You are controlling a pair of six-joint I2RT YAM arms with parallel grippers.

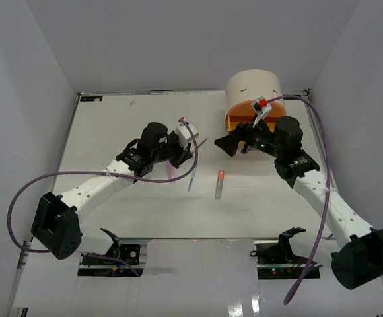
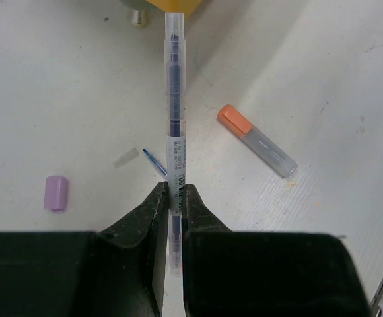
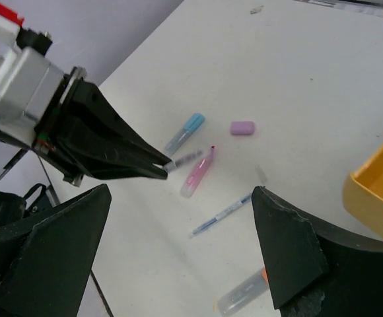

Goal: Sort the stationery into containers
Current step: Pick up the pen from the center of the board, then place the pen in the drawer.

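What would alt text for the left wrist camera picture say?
The left gripper pinches a thin clear pen with blue ink, pointing away over a white table. An orange-capped marker lies to its right, a purple piece to its left.

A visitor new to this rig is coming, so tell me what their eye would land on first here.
The left gripper, shut on a thin clear pen that points toward the open yellow drawer of the cream organiser at the table's far right. Opposite it the right gripper stands wide open and empty. Mid-table lie an orange-capped marker, a pink marker, a blue marker and a small purple piece.
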